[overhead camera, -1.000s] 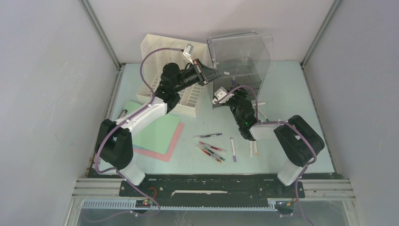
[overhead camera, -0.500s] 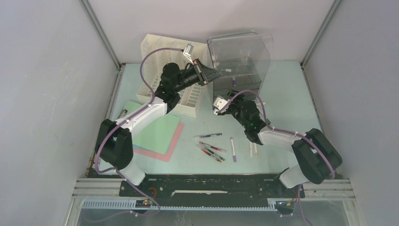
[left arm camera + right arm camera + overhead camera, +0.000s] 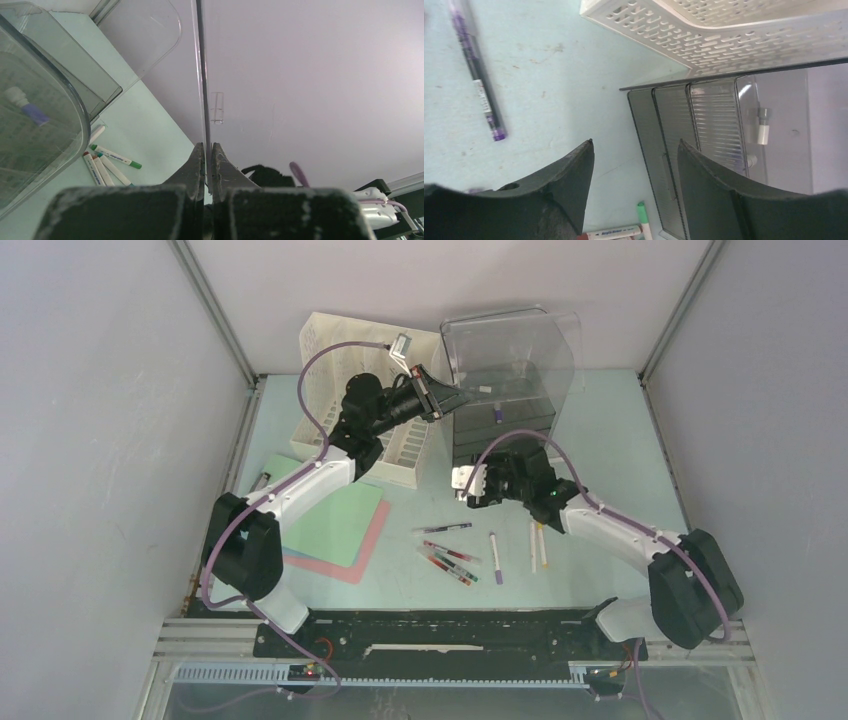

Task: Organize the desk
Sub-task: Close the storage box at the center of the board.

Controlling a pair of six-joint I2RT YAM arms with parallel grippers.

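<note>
The desk [image 3: 620, 470] is pale mint green. A clear plastic box [image 3: 505, 410] stands at the back with its lid [image 3: 510, 350] raised upright. My left gripper [image 3: 440, 398] is shut on the lid's edge, and the left wrist view shows the jaws [image 3: 207, 150] clamped on the thin clear sheet. My right gripper [image 3: 478, 498] is open and empty, low over the desk just in front of the box's left corner. In the right wrist view [image 3: 634, 150] it hangs between a purple pen [image 3: 476, 75] and the box [image 3: 734, 125]. Several pens [image 3: 450, 555] lie loose on the desk.
A white slotted basket [image 3: 325, 345] stands left of the box and shows in the right wrist view [image 3: 724, 30]. Green paper [image 3: 335, 525] lies on pink paper [image 3: 365, 550] at the left. Markers lie inside the box [image 3: 497, 415] and beside it [image 3: 116, 156]. Grey walls enclose the desk.
My right arm has pulled back from the box and swung its gripper forward and left, down toward the desk. My left gripper has kept holding the lid up.
</note>
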